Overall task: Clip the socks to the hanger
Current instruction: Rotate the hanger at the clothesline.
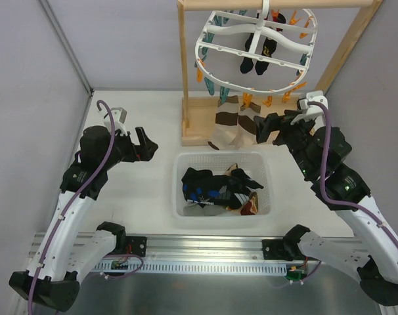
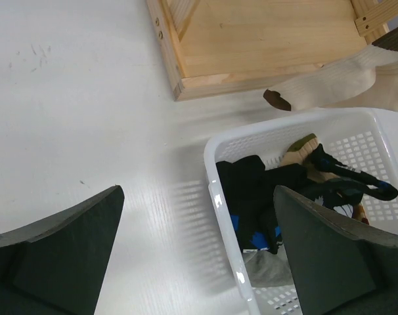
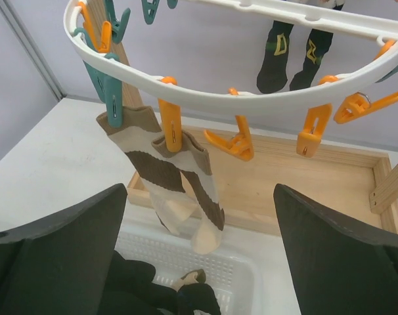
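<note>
Working a free orange peg on the hanger with your right gripper looks like your next job, so go slowly. Both tools are wide open and hold nothing. Your left gripper (image 1: pixel 148 146) hangs to the left of the basket. Your right gripper (image 1: pixel 260 129) hangs behind the basket, off its right corner.

The loose socks (image 1: pixel 212 187) lie in a heap inside the basket, black and blue ones on top, a tan one and a dark red one at the right side. The hanger (image 3: pixel 251 100) hangs up high behind the basket, on the wooden stand (image 2: pixel 251 39). Two striped socks (image 3: pixel 179 177) are already clipped on the side nearest the basket. Two black socks (image 3: pixel 294 52) are clipped farther behind the basket.

I think the left gripper should go in after that, since it sees the heap off to its right. Bring it over the basket and come down from above. Keep away from the basket wall so you do not push it. Pinch just one sock, near its top end if you can find it. The heap is tangled, so lift gently and watch for a second sock coming up with it.

Free orange pegs (image 3: pixel 235 141) hang over the back of the basket, beside the striped socks. Aim for one of those.
</note>
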Motion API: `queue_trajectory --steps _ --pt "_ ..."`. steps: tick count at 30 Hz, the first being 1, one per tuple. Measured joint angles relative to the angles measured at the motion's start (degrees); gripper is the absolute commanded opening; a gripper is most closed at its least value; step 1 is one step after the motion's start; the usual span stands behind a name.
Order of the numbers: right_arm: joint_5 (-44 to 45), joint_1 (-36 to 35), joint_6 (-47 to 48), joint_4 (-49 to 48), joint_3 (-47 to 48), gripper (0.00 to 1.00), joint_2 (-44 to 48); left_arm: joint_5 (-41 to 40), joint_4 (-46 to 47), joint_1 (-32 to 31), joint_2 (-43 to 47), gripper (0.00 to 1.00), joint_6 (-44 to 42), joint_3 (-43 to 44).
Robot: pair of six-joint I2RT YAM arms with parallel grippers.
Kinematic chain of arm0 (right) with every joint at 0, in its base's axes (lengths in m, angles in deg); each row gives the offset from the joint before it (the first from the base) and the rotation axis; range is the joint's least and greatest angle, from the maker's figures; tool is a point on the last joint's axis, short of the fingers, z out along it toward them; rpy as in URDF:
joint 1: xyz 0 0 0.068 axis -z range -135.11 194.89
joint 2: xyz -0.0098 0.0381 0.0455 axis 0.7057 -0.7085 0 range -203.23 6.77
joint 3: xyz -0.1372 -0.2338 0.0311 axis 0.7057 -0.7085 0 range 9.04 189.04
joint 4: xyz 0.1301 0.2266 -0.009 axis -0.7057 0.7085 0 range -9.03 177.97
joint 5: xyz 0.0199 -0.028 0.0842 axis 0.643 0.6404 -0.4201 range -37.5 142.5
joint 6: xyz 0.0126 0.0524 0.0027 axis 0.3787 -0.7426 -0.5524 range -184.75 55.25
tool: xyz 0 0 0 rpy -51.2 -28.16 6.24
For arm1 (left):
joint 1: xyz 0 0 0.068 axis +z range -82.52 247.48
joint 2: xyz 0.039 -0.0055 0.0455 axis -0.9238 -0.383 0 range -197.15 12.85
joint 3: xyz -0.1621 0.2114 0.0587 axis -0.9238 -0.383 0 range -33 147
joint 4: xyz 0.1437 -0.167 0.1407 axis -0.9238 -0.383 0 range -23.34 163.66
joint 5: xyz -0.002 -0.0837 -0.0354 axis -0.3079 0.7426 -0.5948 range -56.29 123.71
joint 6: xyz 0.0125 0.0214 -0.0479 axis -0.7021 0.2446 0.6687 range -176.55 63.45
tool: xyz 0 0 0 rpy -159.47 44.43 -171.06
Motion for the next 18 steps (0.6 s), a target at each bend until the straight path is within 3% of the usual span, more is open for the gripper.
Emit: queue_trajectory --steps 18 --pt "5.92 -0.02 5.70 4.85 13.88 1.00 -11.28 -0.02 0.76 0.00 0.57 0.99 0.02 -0.94"
